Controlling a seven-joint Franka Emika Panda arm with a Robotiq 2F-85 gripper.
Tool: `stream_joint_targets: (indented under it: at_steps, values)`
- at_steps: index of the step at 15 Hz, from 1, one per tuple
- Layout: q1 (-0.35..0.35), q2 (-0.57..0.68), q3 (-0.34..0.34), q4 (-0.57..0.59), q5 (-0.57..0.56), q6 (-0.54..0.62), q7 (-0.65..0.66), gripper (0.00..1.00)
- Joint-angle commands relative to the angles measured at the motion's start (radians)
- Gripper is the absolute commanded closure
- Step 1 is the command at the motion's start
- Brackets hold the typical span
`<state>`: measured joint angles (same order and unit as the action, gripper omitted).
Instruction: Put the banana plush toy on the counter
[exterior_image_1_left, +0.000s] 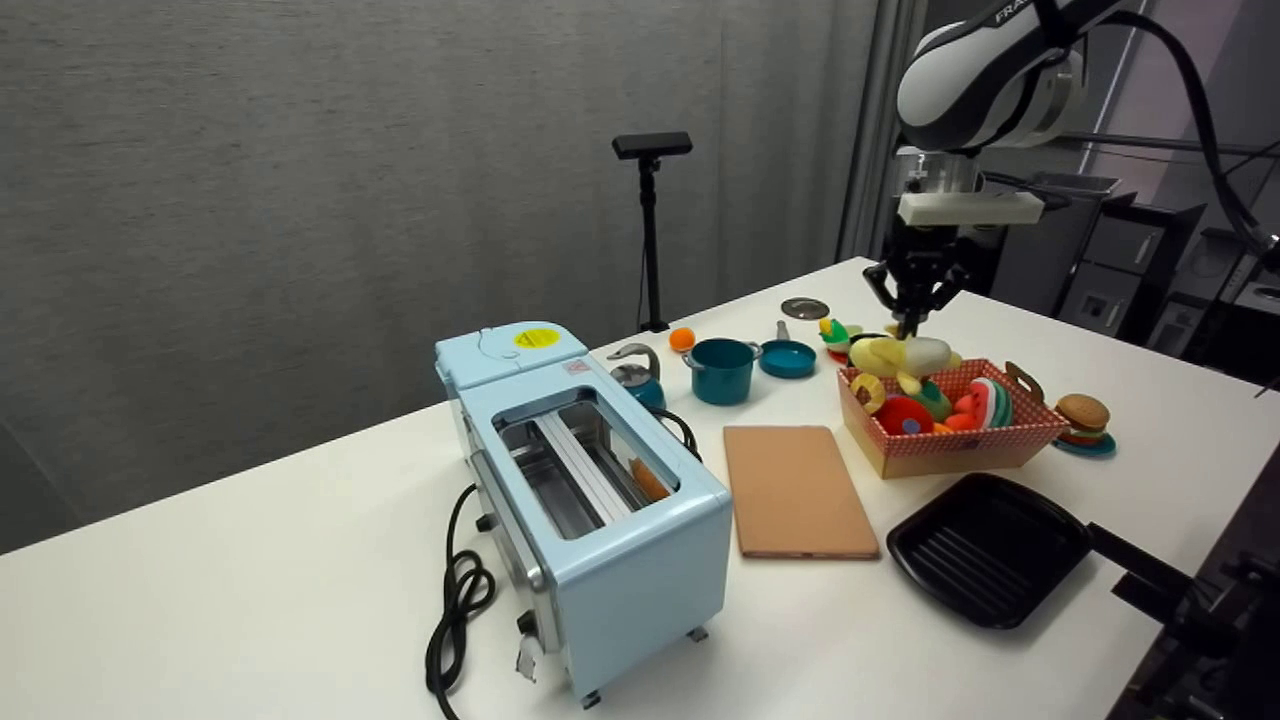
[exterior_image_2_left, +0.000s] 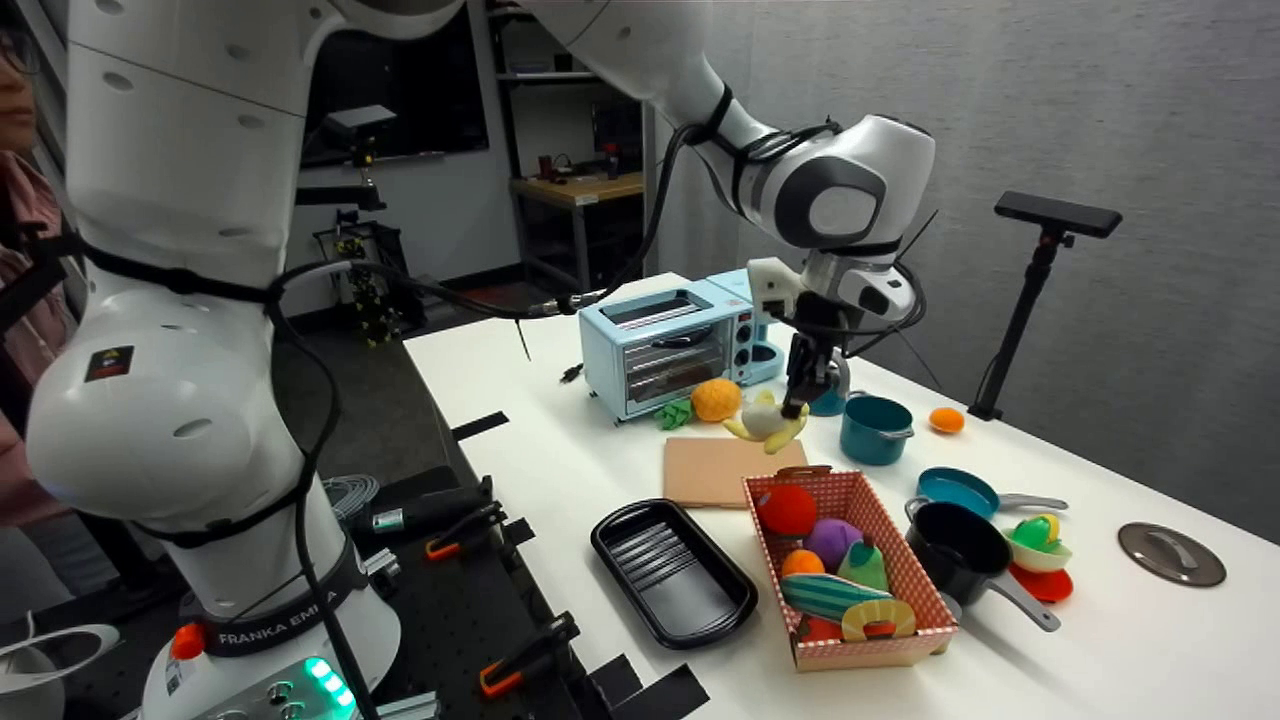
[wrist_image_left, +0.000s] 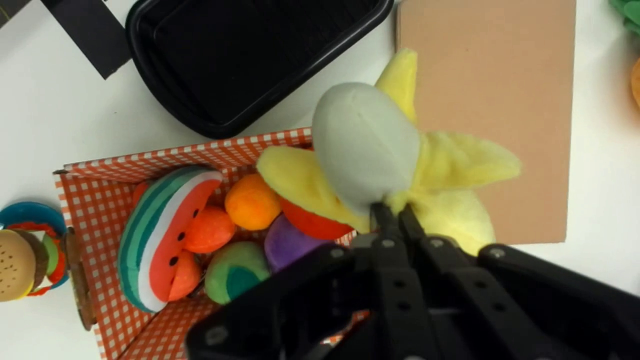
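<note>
The banana plush toy (exterior_image_1_left: 905, 360) is yellow with peeled flaps and a pale whitish tip. It also shows in an exterior view (exterior_image_2_left: 765, 422) and in the wrist view (wrist_image_left: 367, 142). My gripper (exterior_image_1_left: 908, 326) points down and is shut on the toy. In the wrist view its fingertips (wrist_image_left: 392, 209) pinch the yellow cloth at the base of the pale tip. The toy hangs in the air; in the wrist view it overlaps the basket's edge and the wooden board. The counter (exterior_image_1_left: 300, 590) is the large white tabletop below, also seen in an exterior view (exterior_image_2_left: 1090, 650).
A red-checked basket (exterior_image_1_left: 960, 462) of plush foods stands below the gripper. A wooden board (exterior_image_1_left: 800, 490) and a black grill pan (exterior_image_1_left: 990, 550) lie beside it. A light blue toaster oven (exterior_image_1_left: 640, 590), a teal pot (exterior_image_1_left: 722, 375) and a black saucepan (exterior_image_2_left: 955, 540) stand around.
</note>
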<state>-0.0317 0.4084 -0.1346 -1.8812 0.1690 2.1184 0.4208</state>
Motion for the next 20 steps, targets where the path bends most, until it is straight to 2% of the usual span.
stream_joint_targets:
  at_steps: [1, 11, 20]
  values:
    - [0.035, 0.054, 0.015, 0.116, -0.062, -0.104, 0.049, 0.99]
    - [0.101, 0.201, 0.052, 0.347, -0.125, -0.235, 0.044, 0.99]
    - [0.151, 0.316, 0.062, 0.479, -0.137, -0.313, 0.036, 0.99]
